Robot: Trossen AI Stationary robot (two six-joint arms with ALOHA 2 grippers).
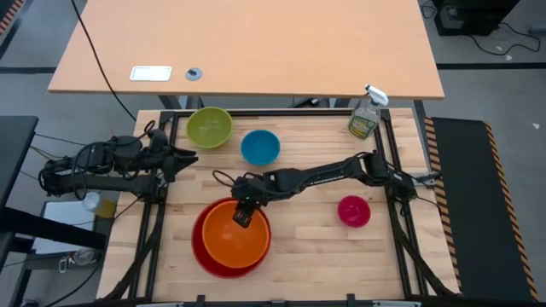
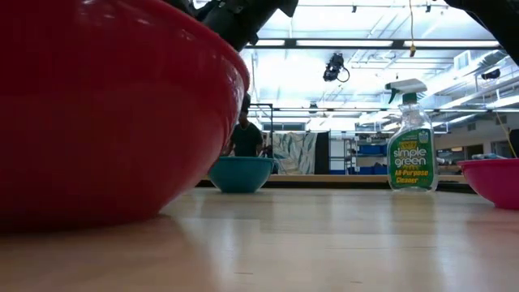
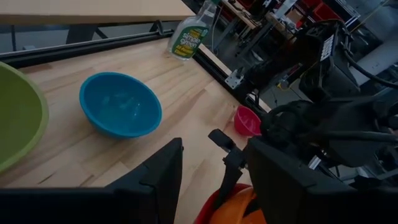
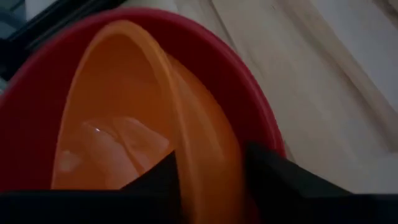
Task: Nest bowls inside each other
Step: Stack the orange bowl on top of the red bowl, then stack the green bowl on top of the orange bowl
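the orange bowl (image 1: 236, 236) is seen nested inside the red bowl (image 1: 207, 257) at the near-left part of the table (image 1: 324, 247), sitting a bit off-centre toward the far-right side of the red one. the right gripper (image 1: 242, 216) is positioned over the orange bowl's far rim; in the right wrist view its fingers (image 4: 283, 180) are spread either side of that rim w/ a gap, so the rim is straddled, not clamped. the left gripper (image 1: 188, 159) is parked at the left edge of the table, near the green bowl (image 1: 210, 127), fingers parted, nothing held. the blue bowl (image 1: 260, 147) is placed just right of the green one, apart from it. the pink bowl (image 1: 353, 211) is set alone toward the right side. a spray bottle (image 1: 366, 115) is stood at the far-right corner.
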